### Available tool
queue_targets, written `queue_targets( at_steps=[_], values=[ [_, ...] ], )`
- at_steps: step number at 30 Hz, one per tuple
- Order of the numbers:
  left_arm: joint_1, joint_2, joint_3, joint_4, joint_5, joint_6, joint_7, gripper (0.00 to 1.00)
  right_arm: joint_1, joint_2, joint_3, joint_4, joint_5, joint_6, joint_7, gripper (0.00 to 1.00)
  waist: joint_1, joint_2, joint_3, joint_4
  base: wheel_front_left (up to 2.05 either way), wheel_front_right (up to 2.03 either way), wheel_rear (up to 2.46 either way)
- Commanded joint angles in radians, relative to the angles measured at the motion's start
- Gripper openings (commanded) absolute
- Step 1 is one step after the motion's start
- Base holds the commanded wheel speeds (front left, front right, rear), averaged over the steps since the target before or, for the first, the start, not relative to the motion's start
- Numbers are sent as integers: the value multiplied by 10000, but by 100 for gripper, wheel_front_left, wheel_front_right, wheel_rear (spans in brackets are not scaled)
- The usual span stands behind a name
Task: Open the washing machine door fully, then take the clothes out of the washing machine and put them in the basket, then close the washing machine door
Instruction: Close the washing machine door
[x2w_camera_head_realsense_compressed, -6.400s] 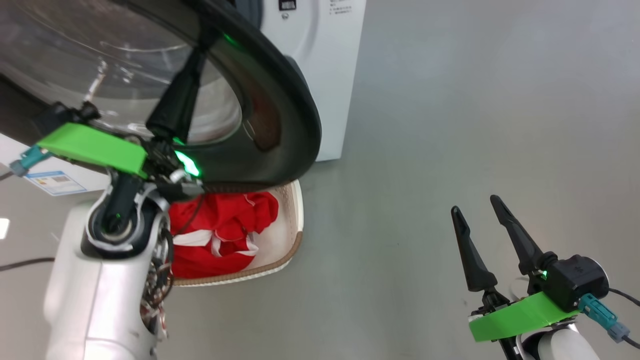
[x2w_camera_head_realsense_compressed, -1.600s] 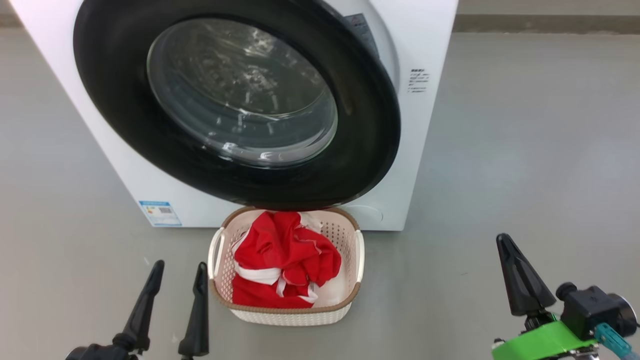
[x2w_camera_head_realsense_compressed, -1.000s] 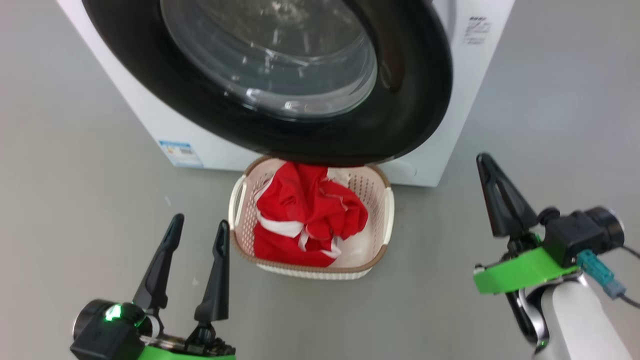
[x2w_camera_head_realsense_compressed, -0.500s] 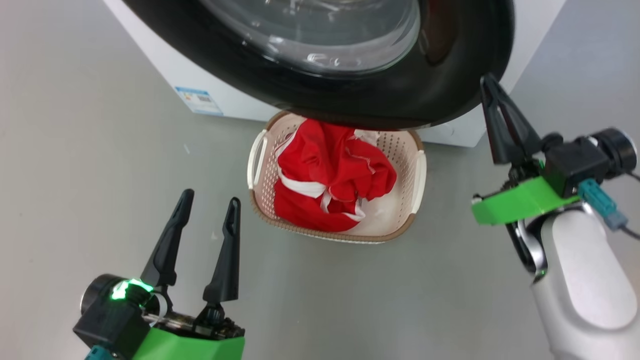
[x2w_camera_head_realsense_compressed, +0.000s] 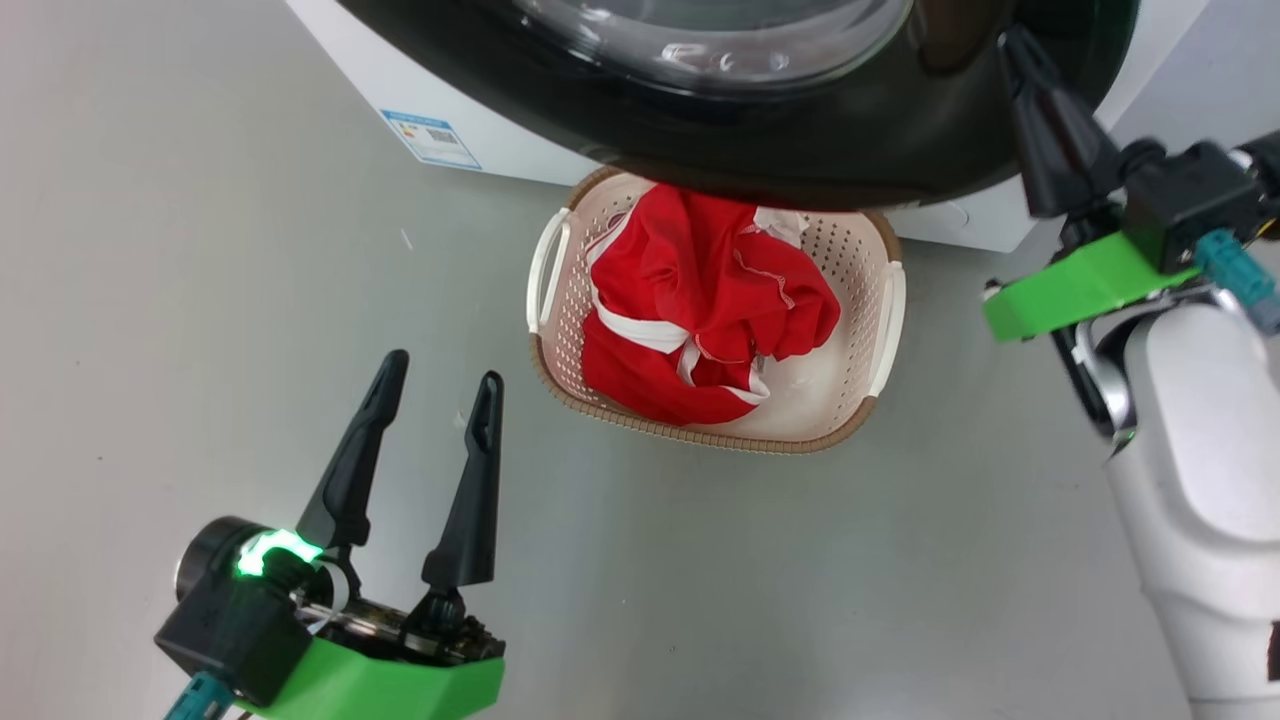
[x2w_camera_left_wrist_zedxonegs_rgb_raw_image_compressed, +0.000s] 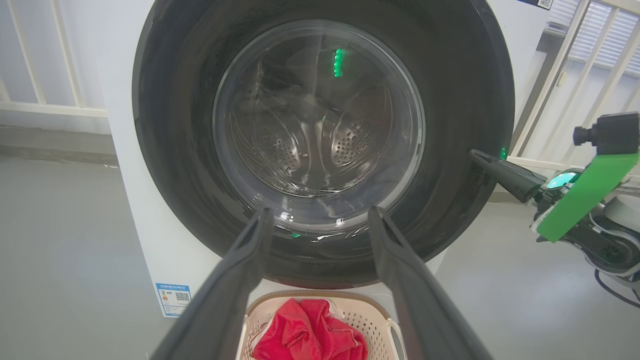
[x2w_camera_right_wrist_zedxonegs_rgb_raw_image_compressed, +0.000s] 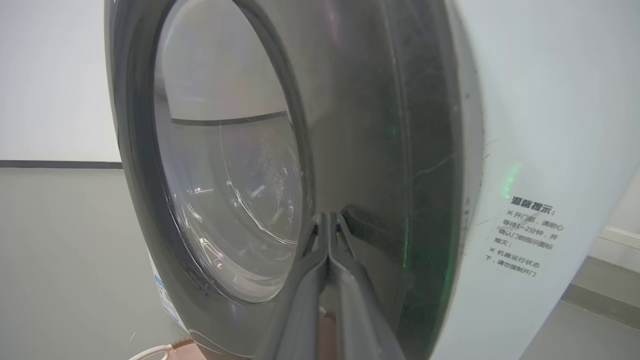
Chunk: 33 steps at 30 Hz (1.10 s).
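Note:
The washing machine door (x2w_camera_head_realsense_compressed: 820, 140), black with a clear bulging window, lies close against the white washing machine (x2w_camera_head_realsense_compressed: 370, 60); I cannot tell whether it is latched. Through the window (x2w_camera_left_wrist_zedxonegs_rgb_raw_image_compressed: 320, 125) the steel drum looks bare. Below it on the floor stands the cream basket (x2w_camera_head_realsense_compressed: 700, 437) holding the red clothes (x2w_camera_head_realsense_compressed: 700, 300) with white trim. My right gripper (x2w_camera_head_realsense_compressed: 1015, 40) is shut and empty, its tip at the door's right rim (x2w_camera_right_wrist_zedxonegs_rgb_raw_image_compressed: 380, 150). My left gripper (x2w_camera_head_realsense_compressed: 443, 370) stands open over the floor, left of the basket, pointing at the door (x2w_camera_left_wrist_zedxonegs_rgb_raw_image_compressed: 450, 100).
Grey floor spreads around the basket on three sides. A blue label (x2w_camera_head_realsense_compressed: 432, 138) sits low on the machine's front. White railings (x2w_camera_left_wrist_zedxonegs_rgb_raw_image_compressed: 50, 105) stand behind the machine. The door's lower edge overhangs the basket's far rim.
The head camera has tilted down and moved in. My right gripper, now shut, has risen from beside the basket up to the door's right rim. The left gripper has opened.

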Motion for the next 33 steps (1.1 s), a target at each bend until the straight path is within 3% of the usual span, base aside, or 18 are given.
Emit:
queue_targets(
  at_steps=[1, 21, 33],
  values=[
    [-211, 107, 262, -305, -129, -51, -78, 100, -257, 10, 94, -130, -17, 19, -53, 0, 0, -1, 71, 29, 0, 0, 0],
    [-584, 106, -30, -400, -308, -164, -78, 100, -3077, -452, -252, 2555, -319, 19, -53, 0, 0, -1, 403, 138, 0, 0, 0],
    [-552, 106, -73, -319, -307, -130, -78, 100, -3103, -346, -415, 2717, -394, 19, -53, 0, 0, -1, 257, 99, 0, 0, 0]
  ],
)
